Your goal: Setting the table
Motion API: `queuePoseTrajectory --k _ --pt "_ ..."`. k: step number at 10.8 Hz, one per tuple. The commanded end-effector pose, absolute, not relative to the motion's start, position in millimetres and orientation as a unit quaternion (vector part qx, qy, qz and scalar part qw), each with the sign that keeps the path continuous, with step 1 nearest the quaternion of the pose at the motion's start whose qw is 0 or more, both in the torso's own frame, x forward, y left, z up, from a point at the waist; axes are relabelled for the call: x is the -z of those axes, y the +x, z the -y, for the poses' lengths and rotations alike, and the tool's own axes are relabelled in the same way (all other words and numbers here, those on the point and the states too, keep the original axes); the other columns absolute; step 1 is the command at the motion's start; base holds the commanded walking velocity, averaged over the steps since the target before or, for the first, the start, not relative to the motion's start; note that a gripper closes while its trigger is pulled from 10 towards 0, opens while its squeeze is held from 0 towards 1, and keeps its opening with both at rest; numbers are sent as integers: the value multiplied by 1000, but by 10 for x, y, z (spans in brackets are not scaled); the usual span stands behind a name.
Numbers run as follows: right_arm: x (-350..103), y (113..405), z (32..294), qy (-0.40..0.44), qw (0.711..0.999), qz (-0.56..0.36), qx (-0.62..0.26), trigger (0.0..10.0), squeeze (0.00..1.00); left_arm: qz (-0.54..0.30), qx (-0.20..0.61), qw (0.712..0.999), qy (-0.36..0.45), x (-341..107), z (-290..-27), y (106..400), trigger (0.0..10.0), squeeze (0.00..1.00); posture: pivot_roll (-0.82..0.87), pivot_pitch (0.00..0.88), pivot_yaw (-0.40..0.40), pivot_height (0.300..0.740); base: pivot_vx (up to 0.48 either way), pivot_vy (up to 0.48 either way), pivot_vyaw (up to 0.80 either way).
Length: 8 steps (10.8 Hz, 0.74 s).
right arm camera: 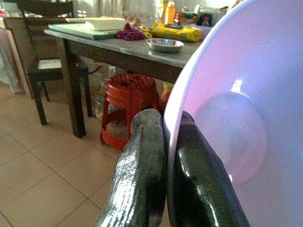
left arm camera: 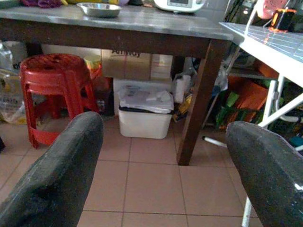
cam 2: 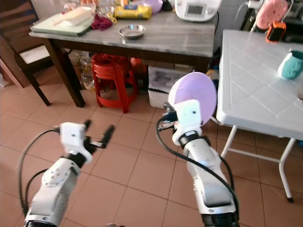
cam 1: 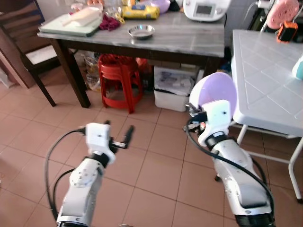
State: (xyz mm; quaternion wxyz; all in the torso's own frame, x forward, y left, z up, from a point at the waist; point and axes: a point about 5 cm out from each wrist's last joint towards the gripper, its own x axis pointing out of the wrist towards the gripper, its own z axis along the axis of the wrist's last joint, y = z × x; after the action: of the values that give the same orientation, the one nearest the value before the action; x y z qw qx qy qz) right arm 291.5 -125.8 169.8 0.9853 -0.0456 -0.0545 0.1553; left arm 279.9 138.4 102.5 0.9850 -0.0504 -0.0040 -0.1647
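Beside the near corner of the white folding table (cam 2: 255,80), the right gripper (right arm camera: 165,156) holds a lilac bowl (cam 2: 193,97) up on edge, its two black fingers pinched on the rim, one on the inside face and one on the outside (the wrist view shows the rim wedged tightly between them). The bowl stands nearly upright in the air, just off the white table's edge and not touching it, with its hollow facing back toward the robot. A teal cup (cam 2: 290,65) sits farther back on the white table, well apart from the bowl, and a pink round thing with an orange and black gadget (cam 2: 274,32) lies at its far end. The left gripper (cam 1: 118,135) hovers over the tiled floor (cam 1: 156,161), well to the left of the white table, fingers spread apart and holding nothing. Beyond the white table's far left corner stands a dark wooden table with a grey stone top (cam 1: 189,38); on it rest a small steel dish (cam 1: 141,31), a pale green tray (cam 1: 66,26), a yellow packet (cam 1: 141,12) and a white cooker (cam 1: 206,9). Under that table are a stack of red stools (cam 1: 118,78) and a white bin (cam 1: 173,87).
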Motion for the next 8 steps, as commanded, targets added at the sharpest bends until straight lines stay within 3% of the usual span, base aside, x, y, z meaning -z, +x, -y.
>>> queuePoseTrajectory --k 1,6,8 --pt "-1730 2906 1261 -49 984 64 -157 10000 0 18 166 985 -47 -1079 -1402 2802 10000 0 -33 88 47 740 0 0 0" --pt "-1758 2913 1252 -67 981 75 -164 10000 0 18 169 984 -49 -1072 -1385 2811 10000 0 -33 78 44 740 0 0 0" --pt "-1753 2908 1254 -67 981 74 -164 10000 0 16 170 984 -49 -1061 -1379 2807 10000 0 -34 81 43 740 0 0 616"
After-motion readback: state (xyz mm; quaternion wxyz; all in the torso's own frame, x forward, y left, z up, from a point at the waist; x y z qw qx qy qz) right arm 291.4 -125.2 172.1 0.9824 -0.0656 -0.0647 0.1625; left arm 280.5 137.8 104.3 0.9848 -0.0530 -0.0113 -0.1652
